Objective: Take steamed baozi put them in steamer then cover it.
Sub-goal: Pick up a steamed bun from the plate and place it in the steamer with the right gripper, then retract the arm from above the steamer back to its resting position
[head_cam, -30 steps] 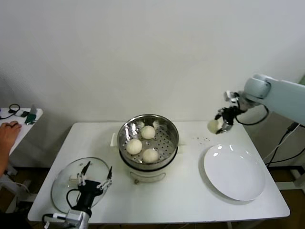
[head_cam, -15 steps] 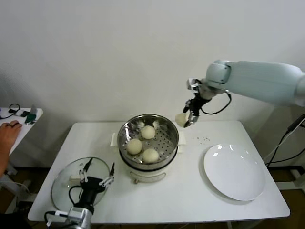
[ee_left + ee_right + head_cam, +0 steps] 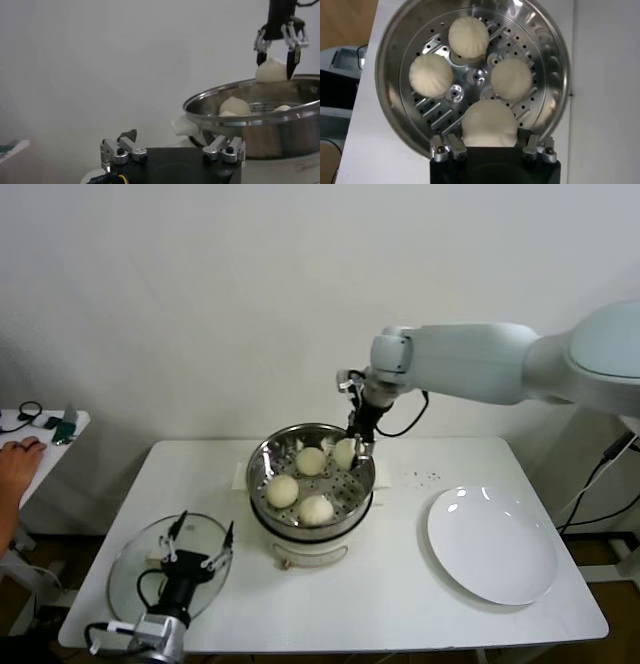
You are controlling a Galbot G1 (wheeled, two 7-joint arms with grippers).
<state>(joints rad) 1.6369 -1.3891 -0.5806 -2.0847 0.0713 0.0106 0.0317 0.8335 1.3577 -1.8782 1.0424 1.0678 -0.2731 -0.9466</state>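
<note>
Moved: right gripper [image 3: 353, 446] has swung from beside the plate [image 3: 492, 546] to over the steamer [image 3: 311, 475], clamped on a fourth baozi [image 3: 345, 452].
Left gripper [image 3: 198, 547]: fingers apart above the cover [image 3: 135, 569].
Surface: white table [image 3: 400, 594], plain wall [image 3: 250, 294].

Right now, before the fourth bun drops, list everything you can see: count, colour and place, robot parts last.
baozi in steamer: three, cream-white, on the perforated floor
held baozi: one, cream-white, over the steamer's far-right part
steamer: one, shiny steel on cream base, table centre
cover: one, clear glass, table front-left
plate: one, white, bare, table right
table: one, white
person's hand: one, on the side table at left
right gripper: shut on held baozi
left gripper: open, above cover
</note>
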